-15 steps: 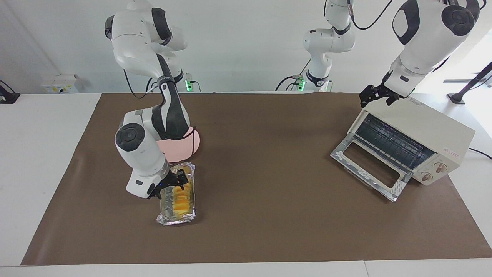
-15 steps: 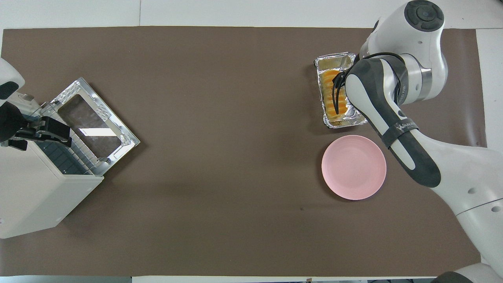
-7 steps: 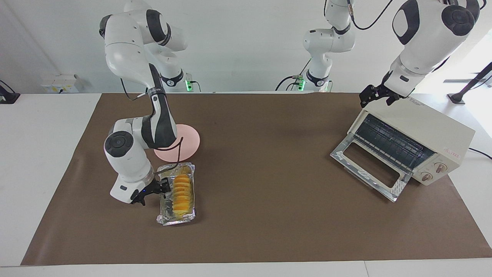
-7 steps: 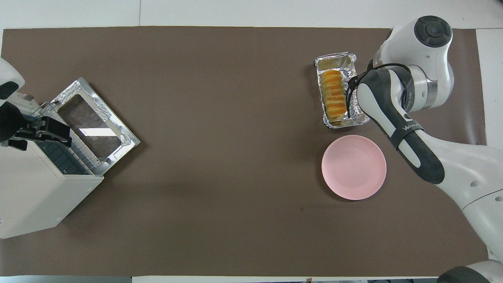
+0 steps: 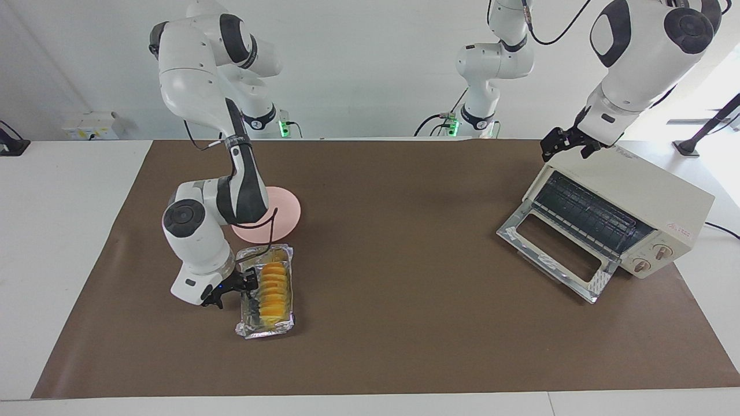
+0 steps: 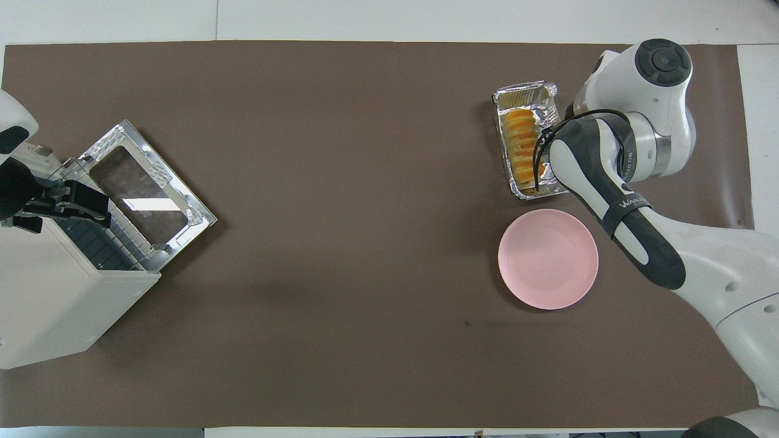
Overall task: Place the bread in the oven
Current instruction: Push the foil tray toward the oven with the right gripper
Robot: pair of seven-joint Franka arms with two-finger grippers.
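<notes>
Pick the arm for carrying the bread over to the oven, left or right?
Right. The right gripper is already at the rim of the foil tray that holds the bread. The left gripper waits over the top of the oven, door down, at the table's left arm's end.

Pink plate (image 6: pixel 548 259) beside crinkled foil tray (image 6: pixel 505 143).

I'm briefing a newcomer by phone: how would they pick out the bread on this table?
Start at the pink plate toward the right arm's end of the brown mat. Just farther from the robots lies a crinkled foil tray. The bread is the ridged golden-orange loaf lying in that tray, the only food in sight.
</notes>
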